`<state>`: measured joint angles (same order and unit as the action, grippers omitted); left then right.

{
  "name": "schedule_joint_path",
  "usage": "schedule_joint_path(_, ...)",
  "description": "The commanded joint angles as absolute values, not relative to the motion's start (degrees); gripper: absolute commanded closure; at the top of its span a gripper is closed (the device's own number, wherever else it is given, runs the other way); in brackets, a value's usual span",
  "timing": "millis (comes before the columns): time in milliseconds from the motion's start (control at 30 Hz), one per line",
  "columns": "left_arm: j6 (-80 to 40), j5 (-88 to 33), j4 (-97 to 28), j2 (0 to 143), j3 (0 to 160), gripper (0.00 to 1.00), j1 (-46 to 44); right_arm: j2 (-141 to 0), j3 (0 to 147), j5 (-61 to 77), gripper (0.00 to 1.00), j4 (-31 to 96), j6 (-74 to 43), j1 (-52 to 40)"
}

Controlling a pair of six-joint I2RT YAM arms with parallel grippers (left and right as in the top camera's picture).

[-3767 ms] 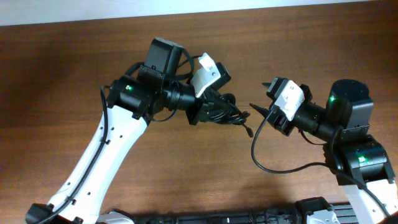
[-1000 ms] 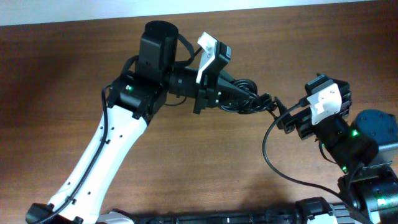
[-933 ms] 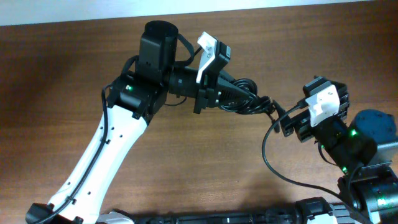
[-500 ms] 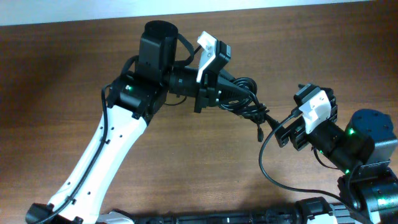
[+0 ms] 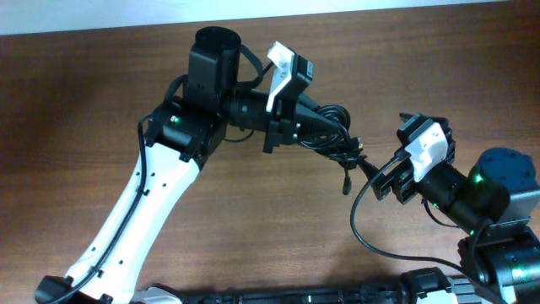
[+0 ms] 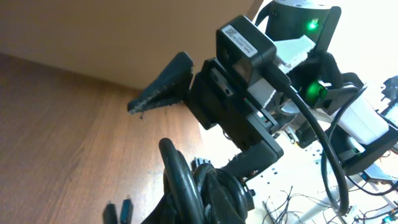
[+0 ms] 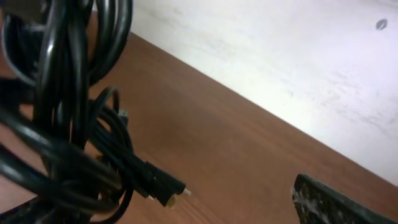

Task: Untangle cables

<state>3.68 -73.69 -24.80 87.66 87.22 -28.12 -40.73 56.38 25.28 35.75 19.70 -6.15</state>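
Cables (image 5: pixel 339 142), glossy black and looped, are hanging pinched in the left gripper (image 5: pixel 329 133); the ridged right gripper (image 5: pixel 375 176) is seemingly gaping empty.

cable bundle (image 5: pixel 332 135): black | plug tip (image 7: pixel 176 194): gold-coloured | bench (image 5: pixel 84 101): brown, streaked wood grain | left arm link (image 5: pixel 143 211): white, joints black | left arm light (image 5: pixel 175 119): green | right arm light (image 5: pixel 478 178): green | right wrist camera housing (image 5: pixel 424 145): black | wall (image 7: pixel 280 56): off-white
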Motion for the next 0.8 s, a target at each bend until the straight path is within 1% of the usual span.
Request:
schedule_joint_path(0,4.4,-75.7,-24.4,87.3,87.7,1.00,-31.1,-42.9,57.2,27.9,0.01,33.3,19.3,-6.4)
schedule_joint_path(167,4.4,-75.7,-24.8,87.3,87.7,1.00,-32.9,-46.5,57.2,27.8,0.01,28.3,19.3,-6.3)
schedule_joint_path(233,4.4,-75.7,-25.6,87.3,87.7,1.00,-33.0,-47.1,57.2,25.6,0.01,26.2,19.3,-6.3)
schedule_joint_path(433,4.4,-75.9,-26.7,87.3,87.7,1.00,-33.0,-47.4,57.2,6.9,0.01,25.3,18.9,-6.3)
schedule_joint_path(600,4.4,-75.9,-27.0,87.3,87.7,1.00,-33.0,-47.4,57.2,-7.6,0.01,25.3,14.3,-6.3)
schedule_joint_path(767,4.4,-76.3,-27.3,87.3,87.7,1.00,-33.0,-47.4,57.2,-12.7,0.01,25.3,14.0,-6.3)
